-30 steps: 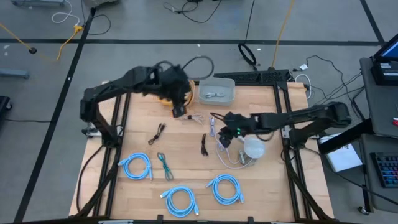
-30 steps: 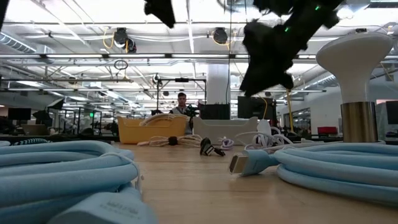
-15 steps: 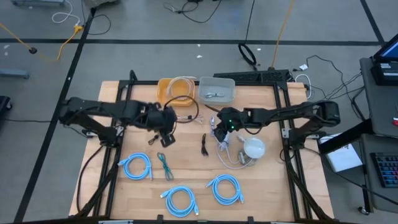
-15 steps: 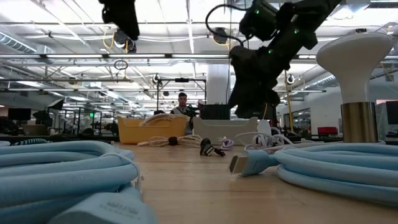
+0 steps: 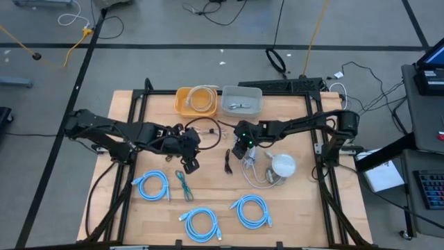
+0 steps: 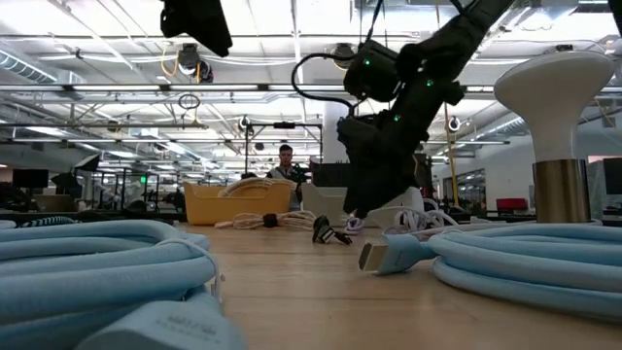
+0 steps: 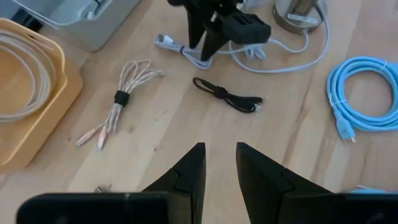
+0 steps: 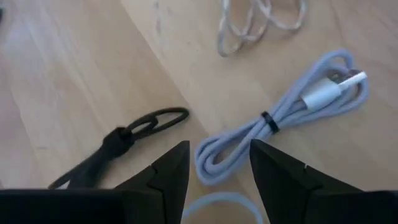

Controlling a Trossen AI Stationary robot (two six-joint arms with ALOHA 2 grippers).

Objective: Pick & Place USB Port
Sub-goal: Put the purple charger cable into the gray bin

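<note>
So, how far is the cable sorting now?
Done: the yellow plastic bin holds a coiled pale cable, and the grey plastic bin holds small items. In hand: the right gripper, open, hovers over the bundled white USB cable; the left gripper holds nothing. Left: the black cable and blue coils remain on the wooden table.

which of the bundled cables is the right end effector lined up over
The pale lavender cable bundle with the white USB plug and a black tie. It lies between the right end effector's open fingers, whereas the black bundle lies off to one side.
</note>
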